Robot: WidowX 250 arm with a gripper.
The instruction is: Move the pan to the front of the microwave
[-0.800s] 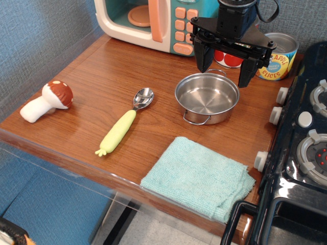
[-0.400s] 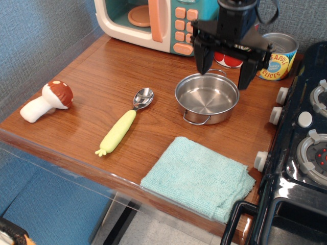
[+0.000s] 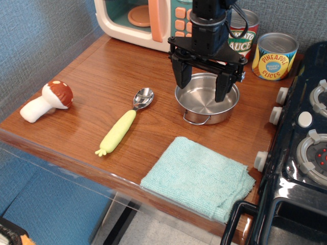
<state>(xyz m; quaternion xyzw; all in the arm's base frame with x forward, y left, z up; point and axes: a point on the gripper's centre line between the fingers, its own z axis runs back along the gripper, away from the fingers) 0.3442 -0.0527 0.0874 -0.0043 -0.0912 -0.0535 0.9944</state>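
Pincer over pan, spread, nothing gripped.
Pan (image 3: pixel 207 99): directly beneath gripper (image 3: pixel 203 88), one finger just inside its left rim, the other over the bowl; wire handles run near-to-far. Microwave (image 3: pixel 153 20): beyond, up-left of the pincer.

Light was bright, even and diffuse from above. Shadows on the tabletop (image 3: pixel 102 71) stayed soft and short. The pan (image 3: pixel 207 98) showed pale radial glints inside; the glossy black stove (image 3: pixel 301 168) carried white reflections. Focus was sharp throughout, with no visible blur or edge distortion.
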